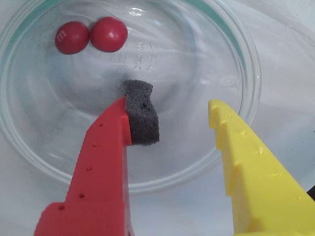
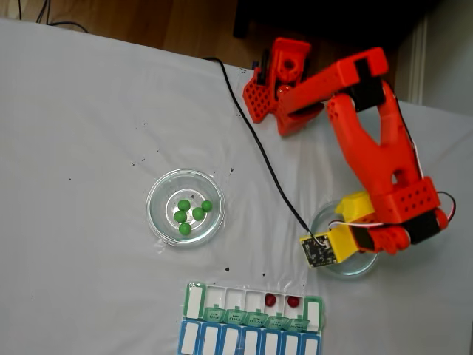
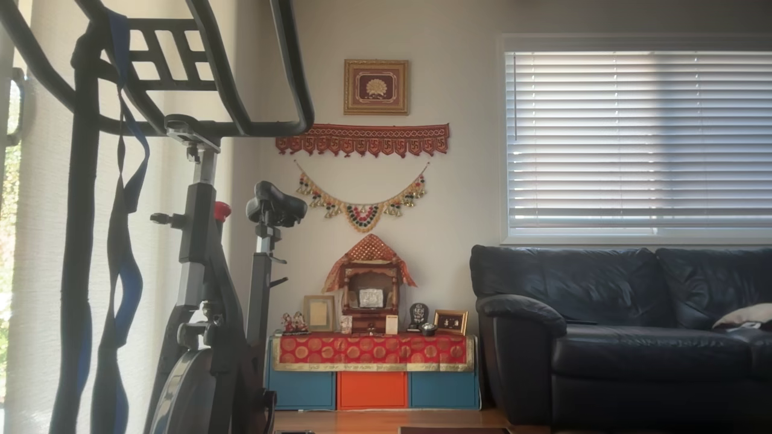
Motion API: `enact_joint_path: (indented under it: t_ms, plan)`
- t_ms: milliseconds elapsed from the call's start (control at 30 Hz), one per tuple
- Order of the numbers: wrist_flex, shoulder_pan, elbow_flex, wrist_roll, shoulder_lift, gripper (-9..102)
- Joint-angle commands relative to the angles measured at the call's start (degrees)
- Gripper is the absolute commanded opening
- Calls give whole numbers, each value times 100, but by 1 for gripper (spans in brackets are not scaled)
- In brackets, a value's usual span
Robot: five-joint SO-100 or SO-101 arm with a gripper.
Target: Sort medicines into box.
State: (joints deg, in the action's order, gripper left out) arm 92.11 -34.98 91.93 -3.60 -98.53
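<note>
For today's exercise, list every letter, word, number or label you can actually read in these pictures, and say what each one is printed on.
"m": white letter on the left red candy-like ball in the glass dish, wrist view.
Embossed marks on the dish's base: too faint to read.
Lettering on the green flap lids of the pill organiser, fixed view: too small to read.
Framed picture on the wall, other view: no readable text.

The arm is made of bright orange-red plastic blocks with black bands on its upper part. A thin black cable runs across the table to a small dark circuit board in a yellow holder. The gripper has one red finger with small holes and a grey foam pad, and one yellow finger with little steps.
</note>
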Motion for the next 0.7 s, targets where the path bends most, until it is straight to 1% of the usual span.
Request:
enact_joint_path:
  t_ms: [0, 100, 200, 667]
  plan:
    - [-343, -105, 211, -193, -967, 22]
    - [-694, -202, 589, -536, -1204, 23]
    - [-844, -316, 791, -738, -1239, 25]
    - [-1266, -404, 967, -940, -756, 26]
